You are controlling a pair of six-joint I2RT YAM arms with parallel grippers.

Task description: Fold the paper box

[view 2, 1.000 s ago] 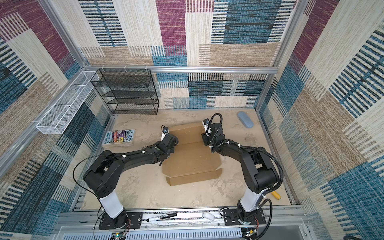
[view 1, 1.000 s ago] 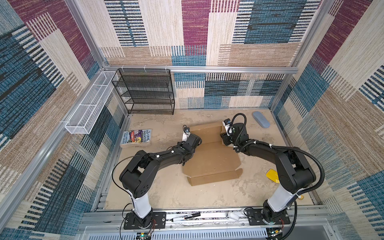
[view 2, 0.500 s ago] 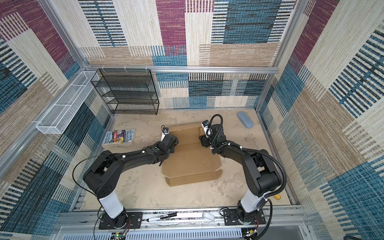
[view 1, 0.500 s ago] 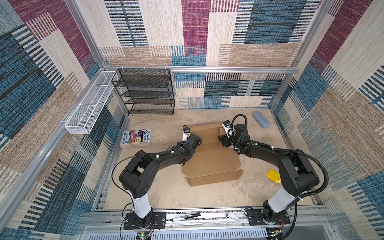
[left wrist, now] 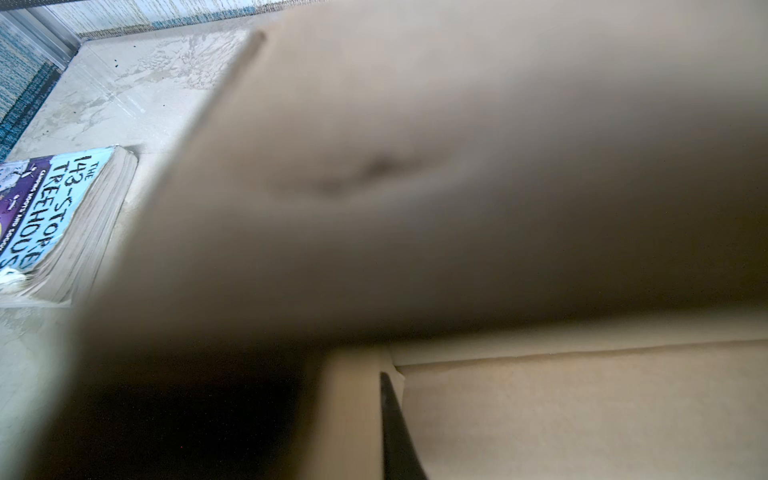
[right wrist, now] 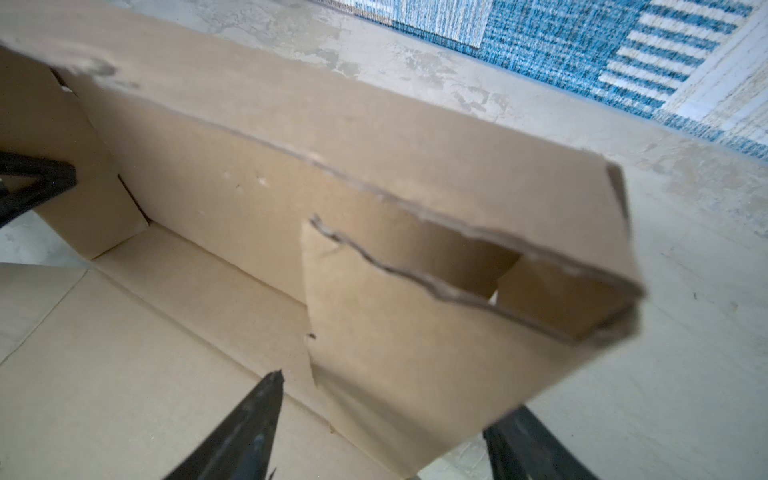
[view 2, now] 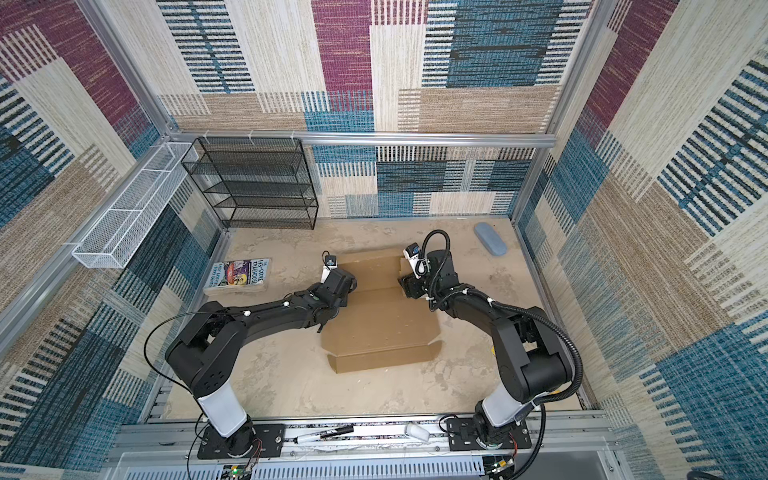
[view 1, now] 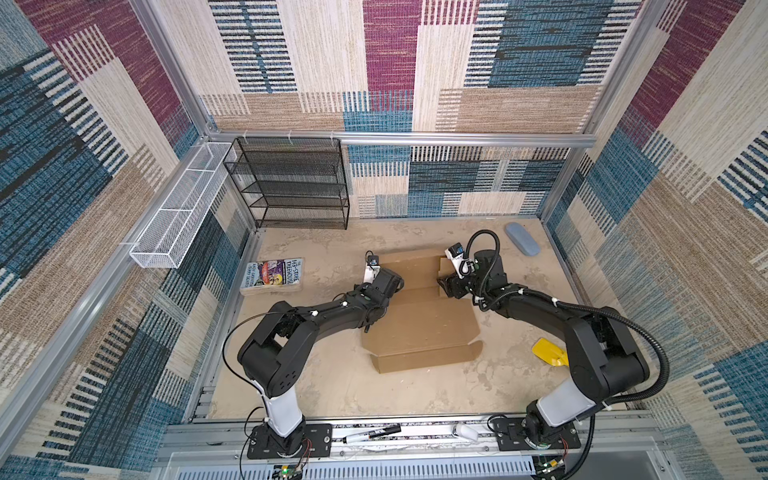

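The paper box (view 1: pixel 419 328) (view 2: pixel 382 324) is brown cardboard lying partly folded on the floor, with its front wall up and its rear panels raised. My left gripper (view 1: pixel 395 282) (view 2: pixel 349 284) is at the box's left rear side. In the left wrist view this gripper (left wrist: pixel 353 382) is shut on a cardboard flap, and the blurred cardboard (left wrist: pixel 415 166) fills most of the picture. My right gripper (view 1: pixel 442 286) (view 2: pixel 404 286) (right wrist: pixel 392 395) is open at the right rear. The upright side flap (right wrist: pixel 415 332) stands between its fingers without being pinched.
A colourful book (view 1: pixel 272 274) (left wrist: pixel 50 216) lies left of the box. A black mesh shelf (view 1: pixel 291 183) and a white wire basket (view 1: pixel 178 208) stand at the back left. A blue-grey case (view 1: pixel 522 239) lies at the back right, a yellow object (view 1: pixel 549 351) by the right arm, and a marker (view 1: pixel 370 434) on the front rail.
The right gripper's jaws have spread apart around the right side flap. The left arm and the box have hardly moved.
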